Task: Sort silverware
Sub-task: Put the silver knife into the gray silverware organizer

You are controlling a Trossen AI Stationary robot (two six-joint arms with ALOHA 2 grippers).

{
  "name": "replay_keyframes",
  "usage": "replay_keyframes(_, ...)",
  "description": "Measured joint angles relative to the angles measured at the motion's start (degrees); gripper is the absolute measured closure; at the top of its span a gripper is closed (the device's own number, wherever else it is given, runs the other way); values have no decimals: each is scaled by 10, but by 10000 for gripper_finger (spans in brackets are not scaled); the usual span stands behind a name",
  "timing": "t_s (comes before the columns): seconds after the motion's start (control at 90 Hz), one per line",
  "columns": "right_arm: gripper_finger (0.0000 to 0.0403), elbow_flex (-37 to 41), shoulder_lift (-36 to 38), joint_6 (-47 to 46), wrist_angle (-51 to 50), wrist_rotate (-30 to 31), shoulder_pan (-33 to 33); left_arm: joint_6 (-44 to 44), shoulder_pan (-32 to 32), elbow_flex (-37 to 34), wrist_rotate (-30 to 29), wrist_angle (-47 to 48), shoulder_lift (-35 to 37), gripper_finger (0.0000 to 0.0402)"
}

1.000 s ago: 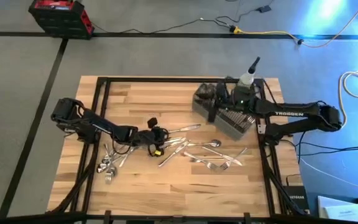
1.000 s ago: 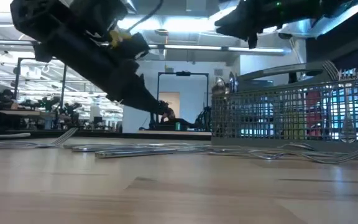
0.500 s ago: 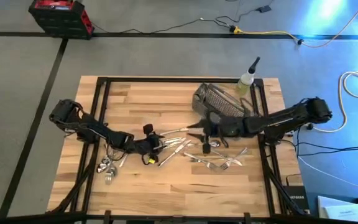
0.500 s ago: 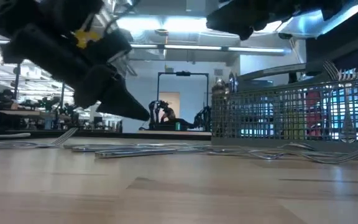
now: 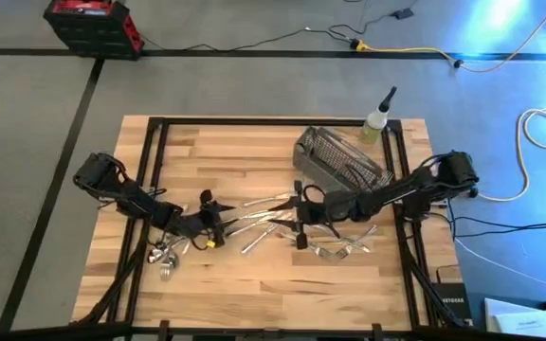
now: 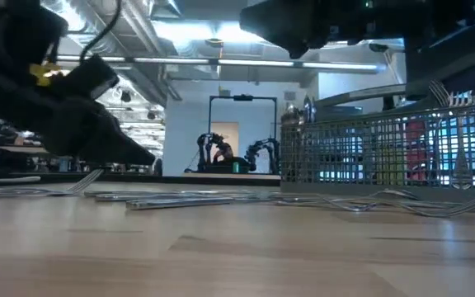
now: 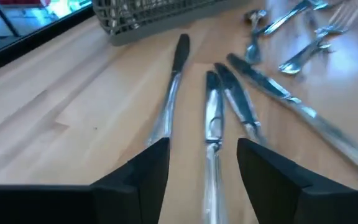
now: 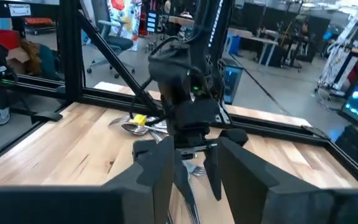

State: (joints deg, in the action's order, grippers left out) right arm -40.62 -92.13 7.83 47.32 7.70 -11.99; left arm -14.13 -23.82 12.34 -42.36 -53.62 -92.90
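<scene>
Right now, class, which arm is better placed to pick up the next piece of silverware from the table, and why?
Probably the left. The left gripper is open, low over the table, with a knife lying between its fingers. The right gripper is open too, over the cutlery nearer the basket, and a fork shows between its fingers.

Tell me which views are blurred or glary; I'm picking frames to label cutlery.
Left wrist view: the silverware is soft, smeared toward the picture's far edge, with bright sheen on the metal. Low view: the left arm is a dark blur against bright ceiling lights, and the basket is backlit. High view: even light, blue glare in the upper right corner.
</scene>
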Motion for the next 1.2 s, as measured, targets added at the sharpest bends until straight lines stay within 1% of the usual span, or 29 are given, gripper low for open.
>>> replay_keyframes(0.2, 295, 0, -9, 1, 13, -2, 1, -33, -15, -5, 3, 26, -9, 228)
replay_keyframes(0.389, 295, 0, -9, 3, 15, -2, 1, -63, -17, -4, 13, 25, -50, 228)
replay_keyframes(0.622, 295, 0, -9, 7, 18, -2, 1, -87, -17, -2, 3, -10, -111, 228)
replay_keyframes(0.789, 295, 0, -9, 14, 20, -2, 1, -121, -17, -1, -4, -11, -124, 231)
replay_keyframes(0.856, 295, 0, -9, 14, 20, -2, 1, -123, -17, -1, -4, -8, -125, 243)
replay_keyframes(1.033, 295, 0, -9, 15, 21, -2, 1, -109, -18, -1, 4, -7, -125, 295)
replay_keyframes(1.2, 295, 0, -9, 14, 21, -2, 1, -103, -18, -1, 6, -7, -126, 333)
